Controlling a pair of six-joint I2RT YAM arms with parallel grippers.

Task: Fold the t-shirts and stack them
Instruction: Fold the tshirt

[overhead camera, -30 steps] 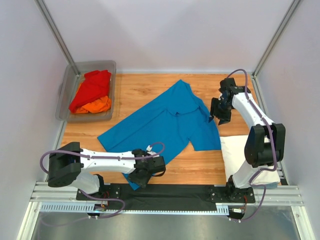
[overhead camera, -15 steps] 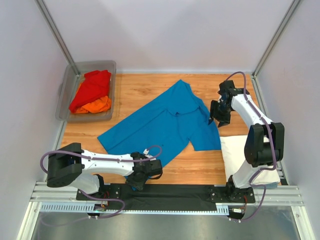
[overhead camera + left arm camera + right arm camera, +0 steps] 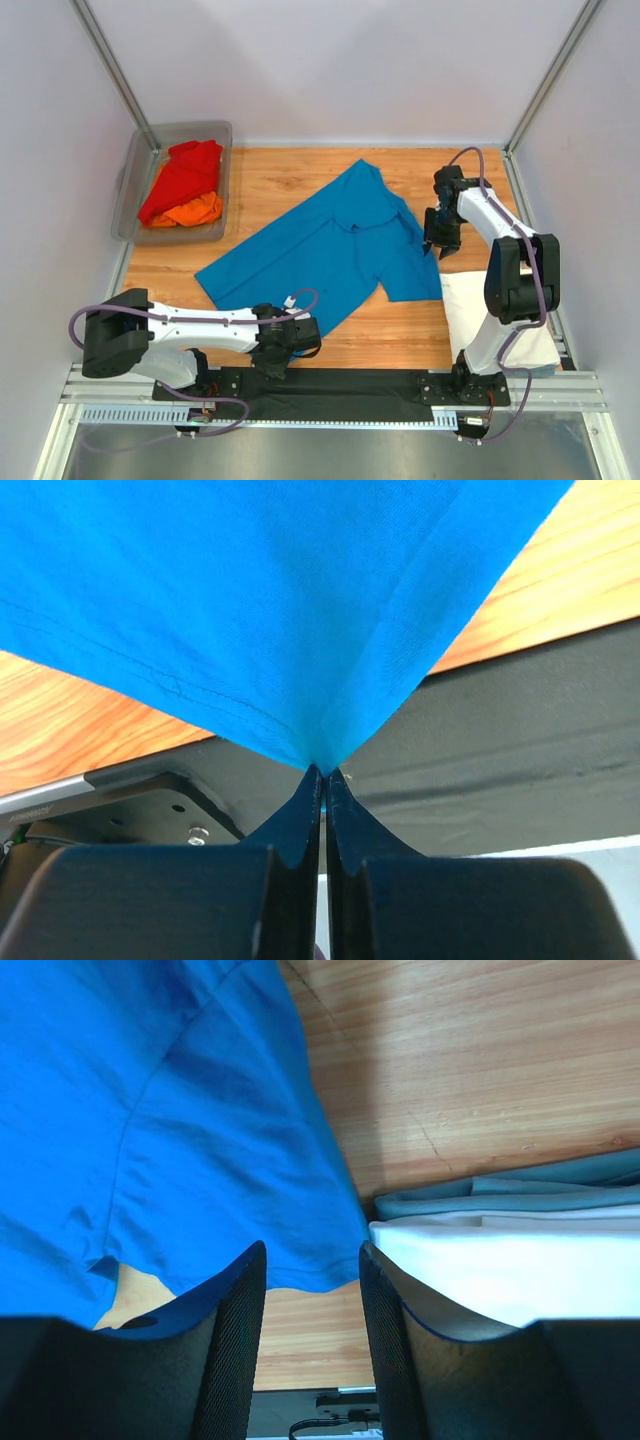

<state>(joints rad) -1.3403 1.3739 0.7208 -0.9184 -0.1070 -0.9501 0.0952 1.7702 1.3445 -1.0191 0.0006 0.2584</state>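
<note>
A bright blue t-shirt (image 3: 330, 250) lies spread flat across the wooden table (image 3: 290, 175). My left gripper (image 3: 274, 362) is at its near corner by the table's front edge. In the left wrist view this gripper (image 3: 323, 772) is shut on that corner, and the blue t-shirt (image 3: 270, 610) fans up from the tips. My right gripper (image 3: 440, 245) hangs over the shirt's right sleeve. Seen from the right wrist, the right gripper (image 3: 312, 1260) is open over the blue t-shirt's (image 3: 190, 1130) hem, with blue cloth between the fingertips. A folded white t-shirt (image 3: 490, 305) (image 3: 520, 1260) lies beside it.
A grey plastic tub (image 3: 133, 190) at the far left holds a red t-shirt (image 3: 185, 172) and an orange one (image 3: 192, 212). A black mat (image 3: 350, 385) runs along the near edge. A grey-blue folded cloth (image 3: 520, 1195) shows behind the white shirt.
My left gripper slid toward the front edge and closed on the blue shirt's corner. My right gripper shifted slightly over the sleeve and its jaws narrowed a little.
</note>
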